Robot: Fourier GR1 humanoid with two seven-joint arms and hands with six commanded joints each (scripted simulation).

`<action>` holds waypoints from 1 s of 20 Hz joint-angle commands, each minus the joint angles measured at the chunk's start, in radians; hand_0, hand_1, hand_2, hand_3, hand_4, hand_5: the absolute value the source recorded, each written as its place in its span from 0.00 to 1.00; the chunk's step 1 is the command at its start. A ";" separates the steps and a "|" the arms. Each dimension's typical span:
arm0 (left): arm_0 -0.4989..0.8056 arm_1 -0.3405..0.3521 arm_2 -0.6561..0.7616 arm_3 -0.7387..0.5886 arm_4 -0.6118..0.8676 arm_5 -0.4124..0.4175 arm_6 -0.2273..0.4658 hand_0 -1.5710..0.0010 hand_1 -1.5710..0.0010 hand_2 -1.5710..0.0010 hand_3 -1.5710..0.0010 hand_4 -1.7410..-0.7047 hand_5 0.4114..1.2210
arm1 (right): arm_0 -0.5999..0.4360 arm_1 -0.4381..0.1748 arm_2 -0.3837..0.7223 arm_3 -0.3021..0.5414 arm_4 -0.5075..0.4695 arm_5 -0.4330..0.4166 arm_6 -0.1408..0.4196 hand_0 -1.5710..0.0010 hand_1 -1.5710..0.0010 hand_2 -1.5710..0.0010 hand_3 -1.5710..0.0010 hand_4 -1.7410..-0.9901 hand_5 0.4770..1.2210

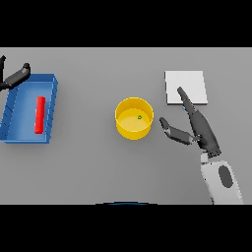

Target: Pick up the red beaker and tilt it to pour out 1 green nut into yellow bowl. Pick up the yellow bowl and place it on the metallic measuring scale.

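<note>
No legible markings on any item. Yellow bowl point(134, 118), round and plain, stands on the counter point(98, 167) just left of the right hand point(199, 129), apart from it; one green nut point(139, 117) inside. Right hand released, fingers straight, tips over the metallic measuring scale point(185, 87). Red beaker point(40, 114) lies in the blue tray point(51, 106) below the left hand point(15, 77), also released.

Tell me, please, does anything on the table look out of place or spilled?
Nothing is spilled. The green nut lies inside the yellow bowl. One odd thing: the red beaker lies on its side in the blue tray. The scale is bare. The right robot hand is open beside the bowl.
</note>
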 commanded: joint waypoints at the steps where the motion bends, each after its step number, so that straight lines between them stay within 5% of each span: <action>1: 0.006 -0.002 -0.002 -0.012 0.003 0.002 -0.008 0.99 0.99 0.99 1.00 0.98 0.35 | -0.024 -0.021 0.020 0.012 -0.001 0.047 -0.027 0.99 1.00 1.00 1.00 0.76 0.27; 4: 0.013 -0.004 0.002 -0.011 0.007 0.011 -0.016 1.00 1.00 1.00 1.00 0.97 0.37 | -0.120 -0.091 0.079 0.044 0.071 0.117 -0.038 1.00 1.00 1.00 1.00 0.65 0.25; 8: 0.017 0.001 0.004 -0.037 0.015 0.013 -0.021 1.00 1.00 1.00 1.00 0.96 0.37 | -0.217 -0.168 0.194 0.074 0.234 0.172 -0.031 1.00 1.00 1.00 1.00 0.68 0.20; 20: 0.034 -0.009 0.032 -0.008 0.042 0.014 -0.084 1.00 1.00 1.00 1.00 0.93 0.38 | -0.441 -0.223 0.398 0.213 0.398 0.351 -0.110 1.00 1.00 1.00 1.00 0.70 0.23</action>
